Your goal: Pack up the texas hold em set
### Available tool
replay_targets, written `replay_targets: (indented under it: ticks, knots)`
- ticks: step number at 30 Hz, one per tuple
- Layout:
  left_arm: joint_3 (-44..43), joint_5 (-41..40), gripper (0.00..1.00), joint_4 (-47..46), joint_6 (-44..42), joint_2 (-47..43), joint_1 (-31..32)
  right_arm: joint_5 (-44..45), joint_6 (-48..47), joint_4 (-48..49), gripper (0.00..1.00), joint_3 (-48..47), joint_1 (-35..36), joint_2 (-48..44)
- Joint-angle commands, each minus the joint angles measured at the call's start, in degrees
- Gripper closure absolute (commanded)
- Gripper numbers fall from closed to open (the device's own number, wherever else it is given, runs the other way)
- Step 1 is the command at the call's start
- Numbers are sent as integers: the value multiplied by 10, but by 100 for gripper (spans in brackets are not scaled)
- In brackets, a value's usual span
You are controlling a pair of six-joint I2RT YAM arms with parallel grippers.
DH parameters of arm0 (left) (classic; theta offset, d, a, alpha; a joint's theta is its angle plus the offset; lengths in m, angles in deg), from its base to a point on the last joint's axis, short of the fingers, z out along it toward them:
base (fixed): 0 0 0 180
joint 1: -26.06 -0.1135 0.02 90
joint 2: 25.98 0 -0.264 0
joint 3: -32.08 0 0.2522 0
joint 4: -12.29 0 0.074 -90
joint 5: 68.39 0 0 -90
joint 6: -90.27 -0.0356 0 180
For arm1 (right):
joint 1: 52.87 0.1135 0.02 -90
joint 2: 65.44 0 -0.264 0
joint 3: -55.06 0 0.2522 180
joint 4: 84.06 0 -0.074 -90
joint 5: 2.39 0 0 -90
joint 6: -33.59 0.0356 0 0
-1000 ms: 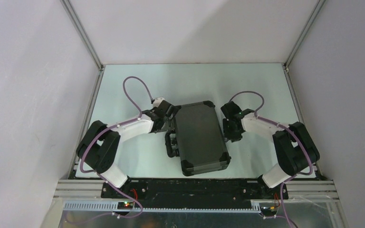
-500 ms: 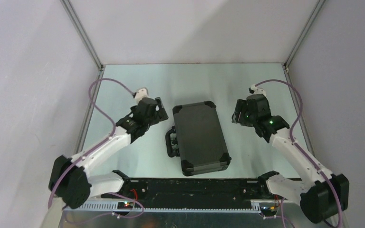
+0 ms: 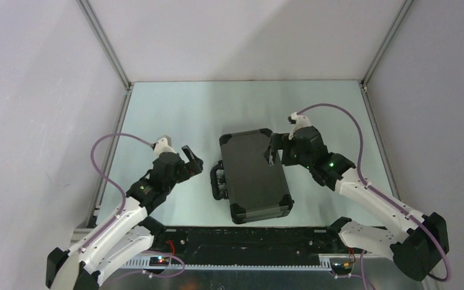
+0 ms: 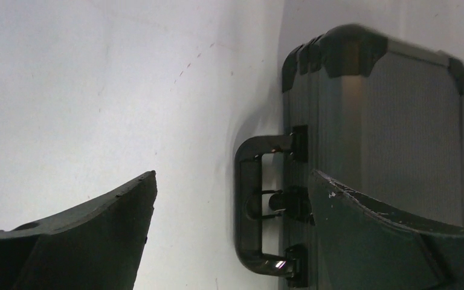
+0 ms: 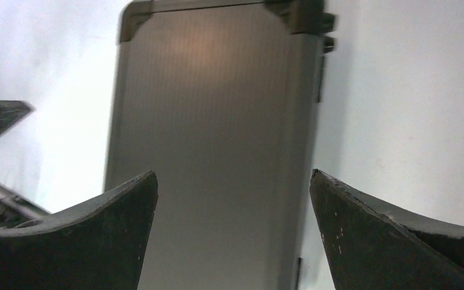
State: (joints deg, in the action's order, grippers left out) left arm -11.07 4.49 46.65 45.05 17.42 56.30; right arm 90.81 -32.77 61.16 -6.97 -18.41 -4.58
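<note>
Nearest you, the black case (image 3: 255, 175) lies flat and shut on the tabletop (image 3: 175, 109), in the same spot as a second ago, with its handle (image 3: 218, 181) on its left side. No chips, cards or marker show outside it. Left of the handle, the left gripper (image 3: 192, 158) has drawn back from the case's side, and its jaws stand wide apart with nothing between them. Further along, the right gripper (image 3: 273, 151) came away too and now hangs over the case's far right edge, jaws apart and empty. With both arms released and the lid down, you can judge the packing all but finished. Whether the latches are fastened cannot be told.
</note>
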Motion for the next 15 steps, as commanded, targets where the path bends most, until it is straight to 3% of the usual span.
replay_targets:
  ticks: [1,8,15]
  knots:
    - [38,16,0,-7,30,-6,-3,36,40,63,0,-3,63,1]
    - [81,53,3,-25,59,-5,-3,89,52,99,1,-21,189,86]
    - [90,62,7,-38,51,-8,-2,158,91,62,0,-39,226,139]
